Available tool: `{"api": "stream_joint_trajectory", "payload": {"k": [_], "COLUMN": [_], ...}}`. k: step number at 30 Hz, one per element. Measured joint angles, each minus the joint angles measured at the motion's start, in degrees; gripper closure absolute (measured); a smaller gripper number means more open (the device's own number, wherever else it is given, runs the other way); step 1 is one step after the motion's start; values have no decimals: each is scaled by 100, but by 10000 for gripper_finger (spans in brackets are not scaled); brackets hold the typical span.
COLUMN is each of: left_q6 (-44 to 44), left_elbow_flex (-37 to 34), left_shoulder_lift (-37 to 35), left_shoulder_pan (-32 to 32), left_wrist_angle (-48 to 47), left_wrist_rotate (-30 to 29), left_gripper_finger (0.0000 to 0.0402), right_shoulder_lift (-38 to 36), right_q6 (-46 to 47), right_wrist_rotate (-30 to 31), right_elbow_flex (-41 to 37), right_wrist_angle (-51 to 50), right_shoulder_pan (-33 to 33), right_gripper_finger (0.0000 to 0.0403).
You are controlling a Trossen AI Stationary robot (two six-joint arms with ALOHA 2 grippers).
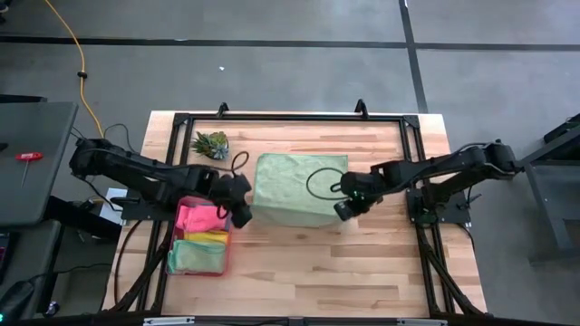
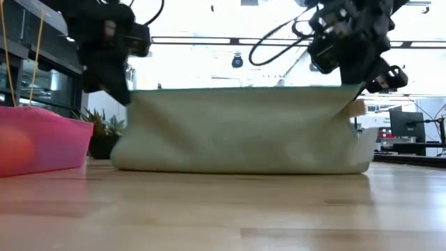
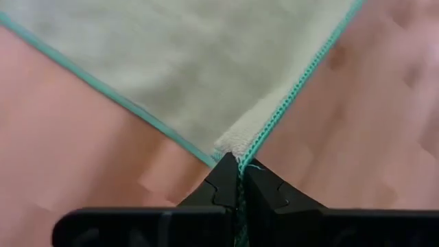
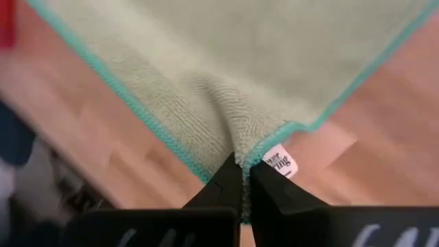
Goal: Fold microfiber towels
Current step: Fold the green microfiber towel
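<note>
Wooden table (image 1: 299, 263), bare boards at the near side. Pale green towel (image 1: 294, 186) at table centre, its near edge lifted off the boards and stretched between both arms. Left hand (image 1: 241, 214) pinches the towel's near left corner, fingers pressed together. Right hand (image 1: 347, 208) pinches the near right corner likewise. Pink tray (image 1: 178, 237) of folded towels just beside the left hand.
</note>
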Motion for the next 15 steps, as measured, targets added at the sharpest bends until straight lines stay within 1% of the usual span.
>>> {"api": "stream_joint_trajectory", "payload": {"k": [6, 11, 15], "left_q6": [404, 530, 576], "left_elbow_flex": [0, 2, 2], "left_shoulder_lift": [19, 199, 561], "left_shoulder_pan": [642, 1000, 1129], "left_wrist_angle": [56, 85, 235], "left_wrist_rotate": [-510, -510, -517], "left_gripper_finger": [401, 401, 401], "right_shoulder_lift": [2, 2, 4], "right_q6": [-133, -155, -279], "right_wrist_rotate": [589, 1009, 1212], "right_elbow_flex": [0, 0, 0], "right_wrist_angle": [-244, -258, -262], "right_shoulder_pan": [-486, -789, -966], "right_gripper_finger": [403, 403, 403]}}
